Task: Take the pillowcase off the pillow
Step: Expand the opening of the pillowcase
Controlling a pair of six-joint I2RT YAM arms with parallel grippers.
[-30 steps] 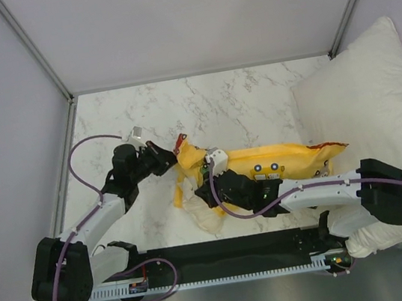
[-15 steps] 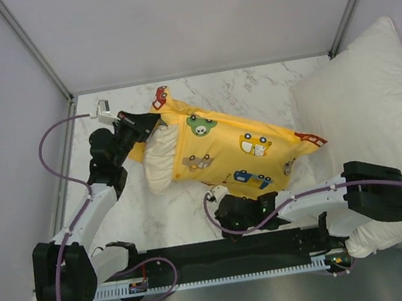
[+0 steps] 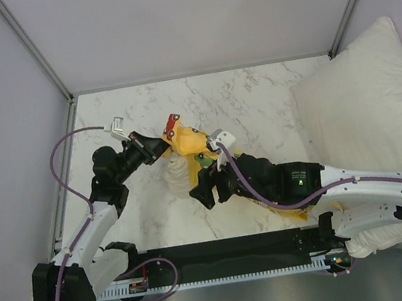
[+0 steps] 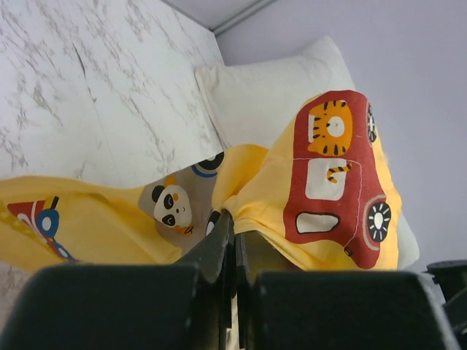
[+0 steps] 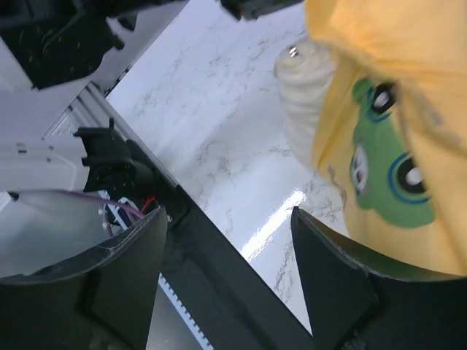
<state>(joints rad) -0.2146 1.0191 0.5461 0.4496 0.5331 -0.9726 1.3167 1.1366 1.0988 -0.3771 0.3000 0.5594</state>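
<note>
Over the table (image 3: 254, 97), left pincer (image 3: 161, 147) clamps the pillowcase (image 3: 189, 141); right pincer (image 5: 226, 215) gapes, empty.

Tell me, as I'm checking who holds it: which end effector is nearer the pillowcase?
Left. The left end effector is shut on the pillowcase edge, touching it. The right end effector stands open and empty beside the fabric, near the bared end of the pillow.

A: What's the pillowcase (image 4: 336, 168) like?
B: Matt yellow cloth, printed, stitched hem. The pillow (image 5: 303, 95) is cream fabric, puckered.
A: And the bench (image 5: 219, 138)?
B: Marble-look, smooth, glossy enough to show glare; the right end effector (image 5: 226, 215) looks like matt dark plastic
</note>
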